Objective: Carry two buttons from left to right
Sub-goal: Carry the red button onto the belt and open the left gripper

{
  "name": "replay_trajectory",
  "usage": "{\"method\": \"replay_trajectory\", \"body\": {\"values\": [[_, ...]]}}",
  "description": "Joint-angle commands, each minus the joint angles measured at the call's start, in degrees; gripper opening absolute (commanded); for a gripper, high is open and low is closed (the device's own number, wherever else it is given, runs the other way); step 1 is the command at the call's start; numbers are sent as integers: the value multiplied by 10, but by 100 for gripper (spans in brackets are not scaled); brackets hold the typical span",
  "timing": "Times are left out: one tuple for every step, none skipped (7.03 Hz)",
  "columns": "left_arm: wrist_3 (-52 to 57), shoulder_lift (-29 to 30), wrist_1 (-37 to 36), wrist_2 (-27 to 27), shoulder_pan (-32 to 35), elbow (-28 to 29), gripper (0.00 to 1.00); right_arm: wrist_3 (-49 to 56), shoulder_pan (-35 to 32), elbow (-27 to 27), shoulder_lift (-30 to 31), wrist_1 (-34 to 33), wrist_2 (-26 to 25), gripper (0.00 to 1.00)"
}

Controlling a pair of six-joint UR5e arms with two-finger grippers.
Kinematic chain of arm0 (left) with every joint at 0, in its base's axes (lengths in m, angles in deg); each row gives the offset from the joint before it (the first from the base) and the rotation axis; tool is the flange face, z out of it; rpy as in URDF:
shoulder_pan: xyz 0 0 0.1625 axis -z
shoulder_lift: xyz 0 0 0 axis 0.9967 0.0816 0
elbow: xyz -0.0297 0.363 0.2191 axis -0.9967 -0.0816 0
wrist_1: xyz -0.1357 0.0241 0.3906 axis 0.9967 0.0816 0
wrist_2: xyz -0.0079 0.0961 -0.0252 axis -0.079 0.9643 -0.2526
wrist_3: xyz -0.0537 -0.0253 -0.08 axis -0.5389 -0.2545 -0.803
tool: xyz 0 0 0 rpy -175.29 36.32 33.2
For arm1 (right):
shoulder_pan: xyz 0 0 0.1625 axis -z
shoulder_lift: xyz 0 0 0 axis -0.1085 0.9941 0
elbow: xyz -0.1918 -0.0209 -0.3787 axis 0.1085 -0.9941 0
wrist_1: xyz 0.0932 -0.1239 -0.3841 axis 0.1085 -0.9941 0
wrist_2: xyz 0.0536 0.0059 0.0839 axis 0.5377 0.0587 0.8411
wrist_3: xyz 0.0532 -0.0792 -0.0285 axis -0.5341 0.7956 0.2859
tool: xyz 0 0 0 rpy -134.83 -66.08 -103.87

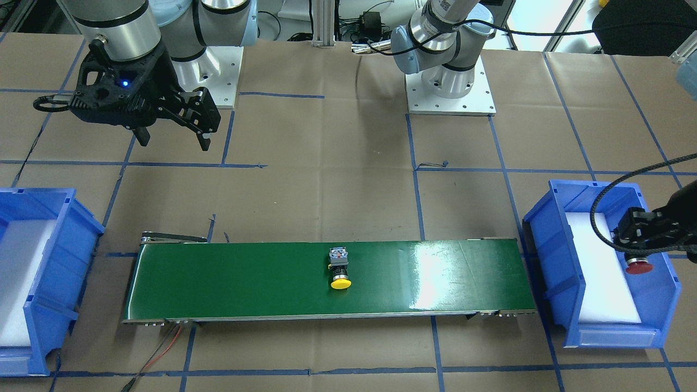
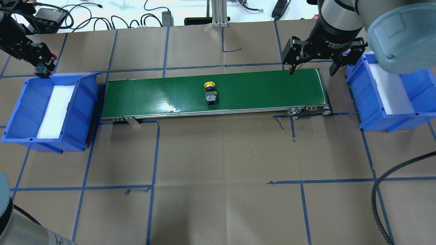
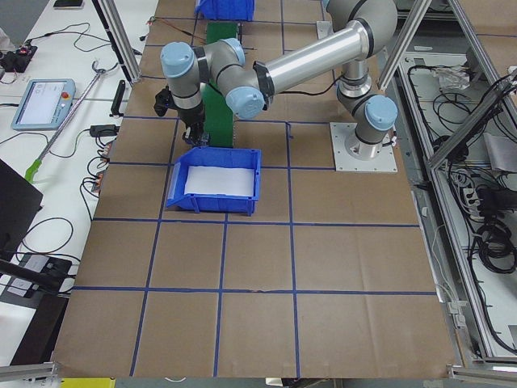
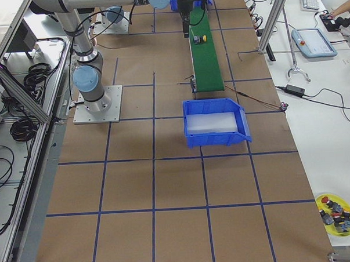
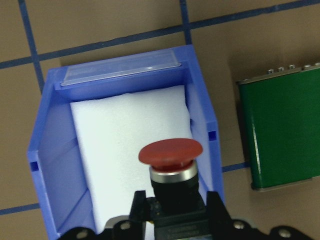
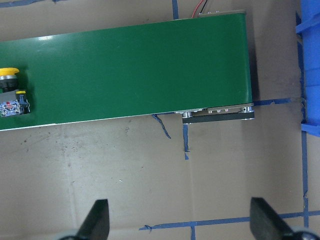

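Where the green conveyor belt [image 2: 265,90] runs out on its left end, a blue bin [image 2: 20,102] sits on the worktop [image 2: 221,153] just past it, with a white foam pad [image 2: 56,109] in the bottom. The left hand [image 5: 177,207] hangs over that bin and it's clamped on the red button [image 5: 170,152]: fingers on the black body, mushroom cap sticking out away from the wrist, over the foam. So the red one is off the belt's left end, up in the air, not touching the bin.

The yellow button [image 2: 211,92] is lying on its side roughly in the middle of the belt, yellow cap toward the belt's long edge on the side away from the robot, grey-black block toward the robot's side.

Over by the belt's right end the right hand [image 2: 312,69] hovers up high, fingers spread wide, nothing between them. Just past that end there's a second blue bin [image 2: 419,85], again with only white foam [image 2: 388,92] in it. The worktop is brown paper with a blue tape grid.
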Motion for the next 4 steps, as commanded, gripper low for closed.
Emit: {"method": "replay_trajectory", "body": {"values": [[-91, -30, 3, 1, 63, -26, 9, -1, 0, 3, -1, -1, 0, 100], [-129, -39, -4, 11, 96, -40, 9, -1, 0, -1, -7, -1, 0, 100], [-184, -39, -8, 41, 138, -52, 9, -1, 0, -1, -12, -1, 0, 100], [-228, -36, -15, 42, 168, -60, 8, -1, 0, -1, -12, -1, 0, 100]]}}
